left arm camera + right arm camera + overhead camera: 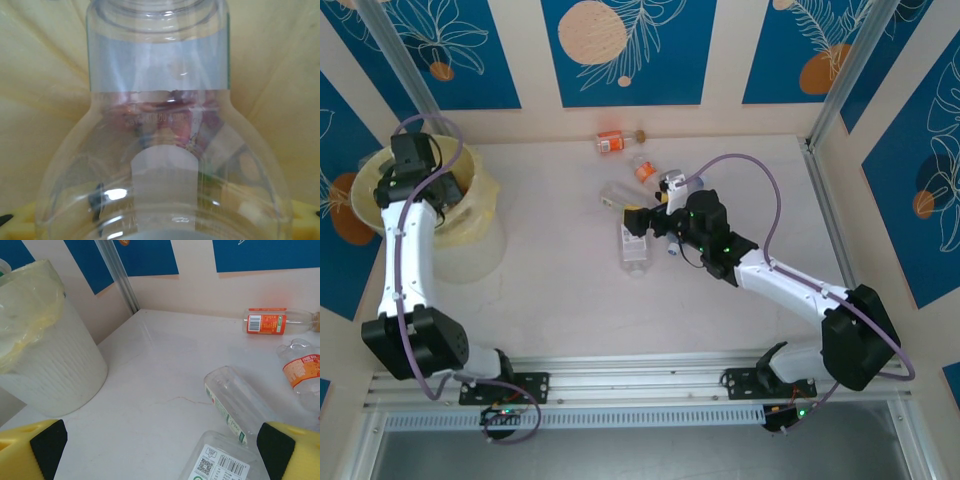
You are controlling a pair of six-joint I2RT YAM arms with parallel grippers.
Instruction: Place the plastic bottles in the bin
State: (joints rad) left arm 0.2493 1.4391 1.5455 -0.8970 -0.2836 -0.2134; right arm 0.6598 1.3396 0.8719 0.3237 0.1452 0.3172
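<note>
Pale-yellow bin (472,232), far-left corner of worktop (560,300); left gripper (430,188) above it, clear bottle (160,150) between jaws, hold cannot be told. Right gripper (160,446), jaws released wide, over bottles (634,245) mid-worktop; open room between.

One bin (472,228), two robot arms (402,250), at least five bottles (633,246)

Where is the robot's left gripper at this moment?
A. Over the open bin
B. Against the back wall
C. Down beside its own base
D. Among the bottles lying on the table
A: the top view shows the left gripper over the mouth of the bin.
</note>
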